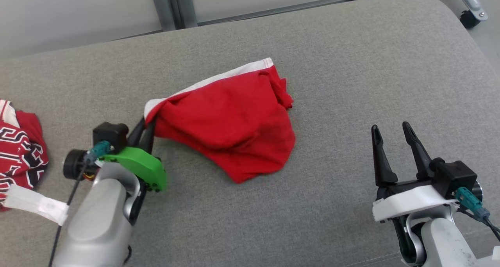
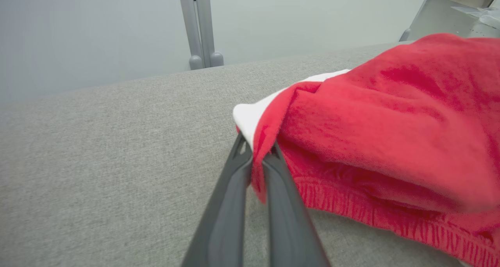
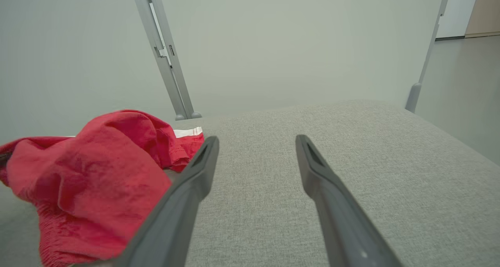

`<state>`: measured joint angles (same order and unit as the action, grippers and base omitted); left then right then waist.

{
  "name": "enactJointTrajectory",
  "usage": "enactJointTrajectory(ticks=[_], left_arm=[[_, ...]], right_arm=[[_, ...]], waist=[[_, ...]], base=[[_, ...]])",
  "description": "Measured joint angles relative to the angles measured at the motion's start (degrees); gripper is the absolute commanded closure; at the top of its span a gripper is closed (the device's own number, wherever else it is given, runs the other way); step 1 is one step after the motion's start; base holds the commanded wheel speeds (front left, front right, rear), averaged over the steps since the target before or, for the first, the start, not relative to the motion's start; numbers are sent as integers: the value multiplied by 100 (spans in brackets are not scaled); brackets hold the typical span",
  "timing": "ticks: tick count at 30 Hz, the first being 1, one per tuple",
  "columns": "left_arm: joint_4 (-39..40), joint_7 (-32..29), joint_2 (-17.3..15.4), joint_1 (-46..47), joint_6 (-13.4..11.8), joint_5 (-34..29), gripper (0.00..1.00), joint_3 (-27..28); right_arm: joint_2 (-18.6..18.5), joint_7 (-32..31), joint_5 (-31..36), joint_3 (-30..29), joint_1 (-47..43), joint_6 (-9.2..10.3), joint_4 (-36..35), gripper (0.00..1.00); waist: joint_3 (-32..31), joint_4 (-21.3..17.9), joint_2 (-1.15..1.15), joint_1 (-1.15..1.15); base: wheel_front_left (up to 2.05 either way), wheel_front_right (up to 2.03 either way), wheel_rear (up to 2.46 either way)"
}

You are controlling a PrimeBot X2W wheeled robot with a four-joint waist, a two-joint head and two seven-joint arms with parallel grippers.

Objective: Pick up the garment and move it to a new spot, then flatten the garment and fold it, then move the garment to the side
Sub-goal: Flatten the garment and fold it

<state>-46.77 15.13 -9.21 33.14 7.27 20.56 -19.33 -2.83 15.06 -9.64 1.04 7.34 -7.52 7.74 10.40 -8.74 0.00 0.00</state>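
At the near left, the left fingers [image 1: 146, 132] [image 2: 234, 181] are pressed together on the near-left corner of the garment [image 1: 230, 122] [image 2: 390, 122] [image 3: 90, 181], pinching red cloth just where its white band [image 1: 218, 77] ends. At the near right, the right fingers [image 1: 377, 140] [image 3: 203, 161] stand spread wide apart, holding and touching nothing, well to the right of the garment. There are two fingers on each arm.

The one red garment lies rumpled in the middle of the grey padded bench [image 1: 351, 64], stretching right and away from the pinched corner, with the white band along its far edge. One other cloth [image 1: 19, 150], patterned red, white and black, lies at the bench's left edge with one white label [image 1: 35, 204] just near it. Past the far edge of the bench stand two grey posts [image 1: 174, 5], side by side.
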Motion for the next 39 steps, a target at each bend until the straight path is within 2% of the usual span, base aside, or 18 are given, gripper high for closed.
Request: enactJointTrajectory(ticks=[8,12,16,26,32,33,34,35,39], left_arm=[[937,0,-389,272,-212,-387,100,444],[1435,1,-372,250,-253,-586,100,445],[1653,1,-204,-165,-200,-710,100,183],[1674,-24,201,-1795,-71,-843,100,-867],[1538,-73,371,-2446,-43,-695,100,-1282],[1506,-104,377,-2488,-37,-679,92,-1341],[1485,-119,390,-2552,-25,-651,62,-1408],[1491,-116,421,-2605,-22,-627,0,-1460],[1666,-66,489,-2628,-25,-537,0,-1458]], right_arm=[[1,0,0,31,-122,0,70,0],[1,0,0,21,-185,0,80,0],[0,0,-5,-1,-269,0,82,0],[1,0,-60,-56,-370,0,36,0],[1,0,-51,-58,-378,0,49,0],[1,0,-49,-56,-378,0,51,0],[0,0,-42,-43,-378,0,55,0],[1,0,-37,-40,-378,0,63,0],[1,0,-35,-47,-408,0,81,0]], waist=[[-299,101,0,0],[-446,142,0,0],[-549,220,0,0],[-565,479,0,0],[-574,683,0,0],[-580,710,0,0],[-588,742,0,0],[-598,772,0,0],[-654,860,0,0]], base=[[0,0,0],[0,0,0],[0,0,0],[0,0,0],[0,0,0],[0,0,0],[0,0,0],[0,0,0],[0,0,0]])
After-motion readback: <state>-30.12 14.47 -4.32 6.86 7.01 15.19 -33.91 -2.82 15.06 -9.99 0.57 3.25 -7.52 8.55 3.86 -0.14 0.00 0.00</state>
